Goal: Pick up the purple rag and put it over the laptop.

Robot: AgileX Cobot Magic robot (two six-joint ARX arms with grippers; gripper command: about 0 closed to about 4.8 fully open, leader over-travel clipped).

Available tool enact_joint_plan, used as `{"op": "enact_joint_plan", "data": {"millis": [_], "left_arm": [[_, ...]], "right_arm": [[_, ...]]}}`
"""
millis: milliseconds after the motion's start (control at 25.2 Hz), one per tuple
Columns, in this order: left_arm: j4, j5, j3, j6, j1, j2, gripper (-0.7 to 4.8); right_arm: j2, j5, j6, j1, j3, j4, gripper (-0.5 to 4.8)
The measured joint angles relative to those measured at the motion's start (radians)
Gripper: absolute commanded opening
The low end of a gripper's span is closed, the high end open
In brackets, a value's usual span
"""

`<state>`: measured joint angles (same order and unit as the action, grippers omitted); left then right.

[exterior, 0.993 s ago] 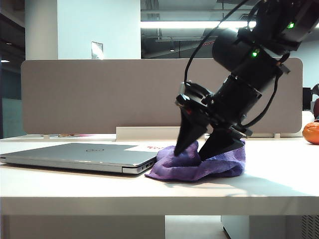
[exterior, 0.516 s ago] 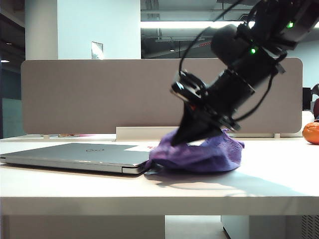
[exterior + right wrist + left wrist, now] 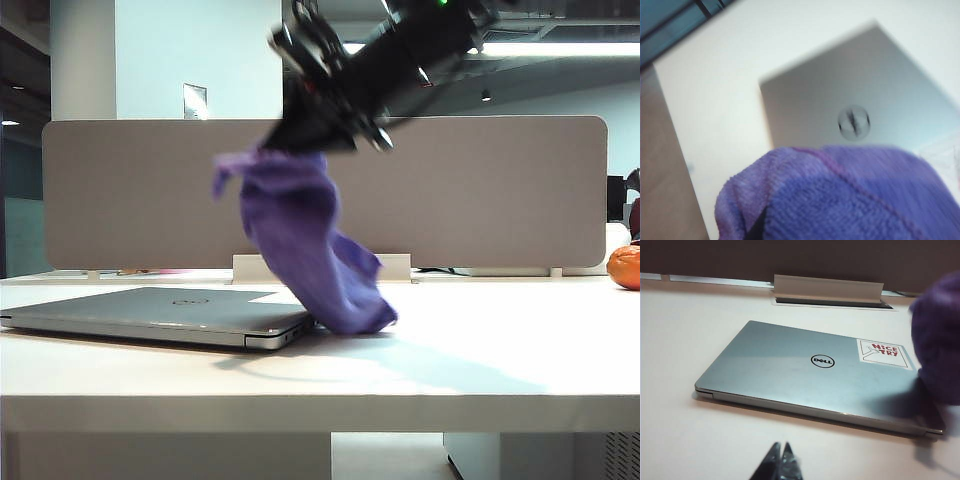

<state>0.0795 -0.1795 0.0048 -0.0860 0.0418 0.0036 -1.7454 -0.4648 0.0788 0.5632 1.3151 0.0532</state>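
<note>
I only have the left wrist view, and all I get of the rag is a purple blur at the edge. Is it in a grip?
Observer: Yes. In the exterior view the right end effector is shut on the top of the purple rag, high above the table.
Operator: Is the rag clear of the table?
Observer: Not quite. It hangs down, and its lower end reaches about table level beside the laptop, at its right-hand end in that view, not on the lid.
Operator: My left end effector is shut, well above the table in front of the laptop. Anything else out there?
Observer: A round orange object at the table's far right edge.
</note>
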Motion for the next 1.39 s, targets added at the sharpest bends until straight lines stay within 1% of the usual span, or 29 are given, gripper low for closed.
{"op": "enact_joint_plan", "data": {"millis": [199,278,397,477,993,1073,1112,1152,1192,1232,1311,1351,1390], "left_arm": [[0.000,0.000,0.000,0.000,0.000,0.000,-0.06],[0.000,0.000,0.000,0.000,0.000,0.000,-0.06],[0.000,0.000,0.000,0.000,0.000,0.000,-0.06],[0.000,0.000,0.000,0.000,0.000,0.000,-0.06],[0.000,0.000,0.000,0.000,0.000,0.000,-0.06],[0.000,0.000,0.000,0.000,0.000,-0.001,-0.06],[0.000,0.000,0.000,0.000,0.000,-0.001,-0.06],[0.000,0.000,0.000,0.000,0.000,-0.001,-0.06],[0.000,0.000,0.000,0.000,0.000,-0.001,-0.06],[0.000,0.000,0.000,0.000,0.000,-0.001,-0.06],[0.000,0.000,0.000,0.000,0.000,-0.001,-0.06],[0.000,0.000,0.000,0.000,0.000,-0.001,-0.06],[0.000,0.000,0.000,0.000,0.000,-0.001,-0.06]], "right_arm": [[0.000,0.020,0.000,0.011,0.085,-0.113,-0.06],[0.000,0.042,-0.001,0.010,0.092,-0.129,-0.06],[-0.011,0.083,0.000,0.010,0.097,-0.130,-0.06],[-0.042,0.087,0.000,0.010,0.105,-0.154,-0.06],[-0.235,0.088,0.000,0.023,0.224,-0.153,-0.06],[-0.275,0.090,0.000,0.023,0.226,-0.152,0.06],[-0.288,0.091,0.000,0.023,0.226,-0.152,1.02],[-0.314,0.095,0.000,0.023,0.226,-0.151,2.21],[-0.334,0.097,0.001,0.023,0.226,-0.147,3.06],[-0.344,0.098,0.002,0.023,0.226,-0.144,3.73],[-0.360,0.098,0.003,0.025,0.226,-0.141,4.55],[-0.366,0.098,0.003,0.025,0.226,-0.141,4.79],[-0.372,0.098,0.005,0.026,0.226,-0.142,4.79]]}}
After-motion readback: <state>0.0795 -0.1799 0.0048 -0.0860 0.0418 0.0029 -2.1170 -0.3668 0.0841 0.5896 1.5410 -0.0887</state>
